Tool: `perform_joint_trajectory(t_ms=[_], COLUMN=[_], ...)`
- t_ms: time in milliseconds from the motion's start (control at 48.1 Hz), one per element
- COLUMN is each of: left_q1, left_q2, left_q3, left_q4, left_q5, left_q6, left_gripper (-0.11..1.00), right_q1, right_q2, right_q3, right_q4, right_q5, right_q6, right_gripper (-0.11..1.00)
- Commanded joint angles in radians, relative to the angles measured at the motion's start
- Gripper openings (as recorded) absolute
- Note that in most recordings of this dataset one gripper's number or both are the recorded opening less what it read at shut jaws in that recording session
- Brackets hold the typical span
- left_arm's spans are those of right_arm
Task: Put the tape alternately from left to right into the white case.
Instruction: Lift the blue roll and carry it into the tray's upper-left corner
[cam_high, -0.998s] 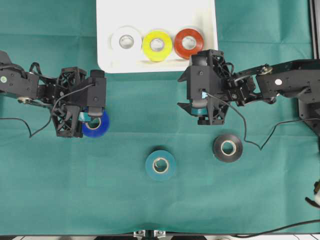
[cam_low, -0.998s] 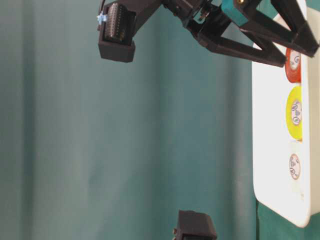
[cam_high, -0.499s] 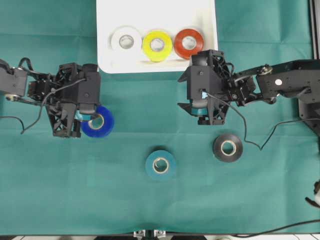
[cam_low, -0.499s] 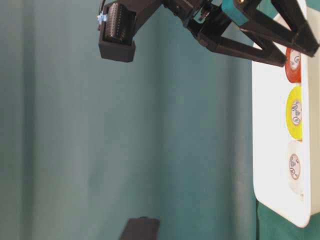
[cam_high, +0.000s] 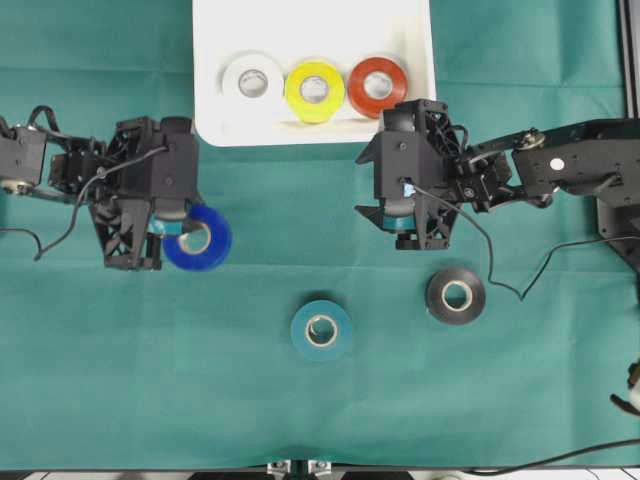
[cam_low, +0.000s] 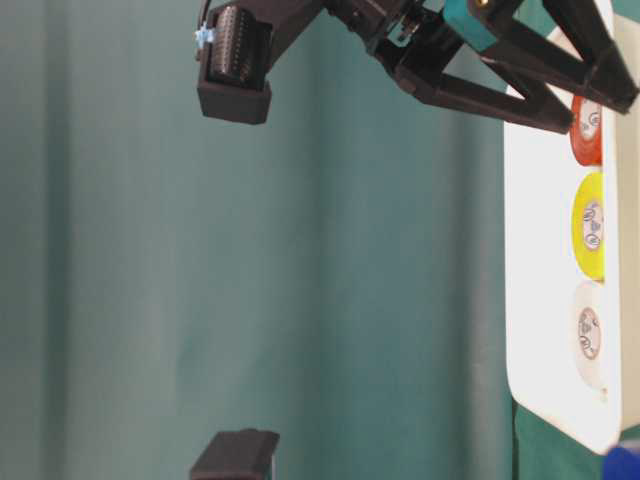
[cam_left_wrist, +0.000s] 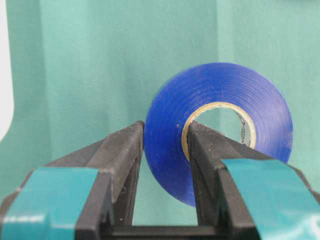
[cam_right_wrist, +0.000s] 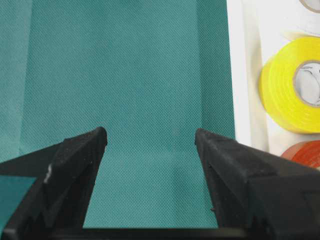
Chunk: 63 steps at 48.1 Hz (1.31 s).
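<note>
Gripping the blue roll (cam_high: 198, 238) at the left of the overhead frame, the left gripper (cam_left_wrist: 165, 145) has its jaws closed on the roll's wall: in the left wrist view one finger presses the outer blue face and the other sits inside the pale core. The roll is held roughly level between the fingers in that view, over the green cloth (cam_high: 200, 380), and its lower rim is hidden behind the fingers.

The right gripper (cam_right_wrist: 150, 145), right of centre in the overhead frame, has its jaws spread wide with only green cloth between them; it holds nothing. It sits just below the lower right corner of the white case (cam_high: 410, 110).

The white case occupies the upper centre of the overhead frame. Inside it three rolls lie flat in a row along its lower edge: the white roll (cam_high: 252, 82) at left, the yellow roll (cam_high: 315, 91) in the middle, the red-orange roll (cam_high: 377, 86) at right. Adjacent rolls sit touching or very nearly so.

Outside the case, the teal roll (cam_high: 321, 330) lies flat on the cloth at lower centre, and the black roll (cam_high: 455, 295) lies flat to its right, below the right gripper. The two are well apart from each other.
</note>
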Motion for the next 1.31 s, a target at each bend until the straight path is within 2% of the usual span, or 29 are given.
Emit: perform_joint_trajectory(t_ms=[0, 250, 520, 957, 1290], left_q1=[0.037, 0.163, 0.299, 0.443, 0.517], left_q2=[-0.011, -0.002, 0.049, 0.155, 0.247], left_q3=[-0.020, -0.058, -0.106, -0.210, -0.287], left_q4=[0.003, 0.005, 0.005, 0.006, 0.005], left_q5=[-0.003, -0.002, -0.002, -0.008, -0.012], left_q6=[0.003, 0.018, 0.114, 0.213, 0.267], left_gripper=[-0.04, -0.04, -0.04, -0.04, -0.04], right_q1=[0.002, 0.002, 0.003, 0.009, 0.014], right_q2=[-0.023, -0.021, -0.023, -0.015, -0.012], right_q3=[-0.009, -0.008, -0.008, -0.009, -0.008], right_q4=[-0.003, -0.003, 0.003, 0.005, 0.005], right_q5=[-0.012, -0.014, -0.018, -0.028, -0.028], right_q6=[0.002, 0.002, 0.003, 0.005, 0.005], right_gripper=[0.79, 0.79, 0.79, 0.79, 0.79])
